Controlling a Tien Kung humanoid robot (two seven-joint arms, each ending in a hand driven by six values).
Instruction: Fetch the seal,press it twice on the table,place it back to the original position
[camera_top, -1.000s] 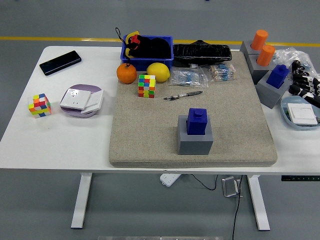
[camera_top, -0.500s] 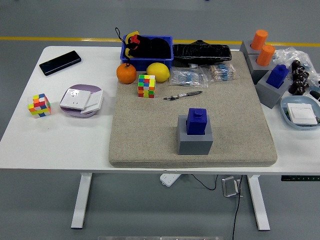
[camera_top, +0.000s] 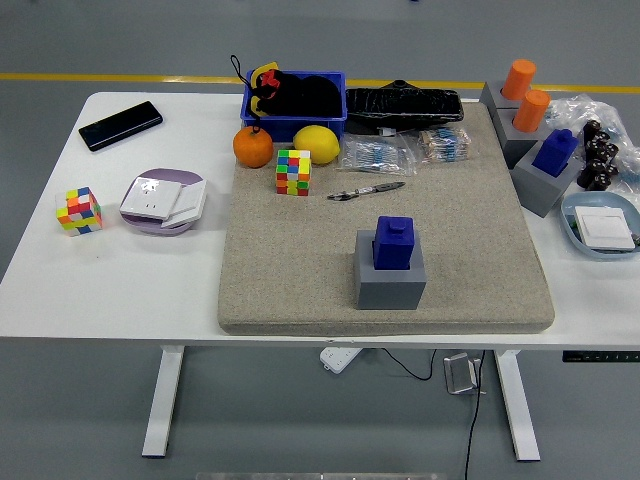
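Your target: the blue seal (camera_top: 394, 243) sits upright in its grey holder (camera_top: 391, 279) on the beige mat (camera_top: 300, 280), front-centre, near the mat's near edge. Not yet picked, so the fetch step is still ahead.

Right hand (camera_top: 598, 157) is out of frame. You can't tell from this view whether the fingers are spread or curled, and nothing is visibly held. Left hand isn't visible at all.

Key relation: the seal lies to the left of the right hand, well apart from it. My read is the right arm is the nearer one, so it takes the job.

Watch-outs:
- A second blue seal (camera_top: 555, 152) in its own grey holder sits just beside the bunch of black round objects. Don't confuse it with the centre one; which the task means isn't stated, but the centre one has free mat around it for pressing.
- Seal's long axis is vertical, small knob on top. Come from above and lift straight up out of the holder.
- The pen (camera_top: 365, 190) lies behind the holder, clear of the approach path.
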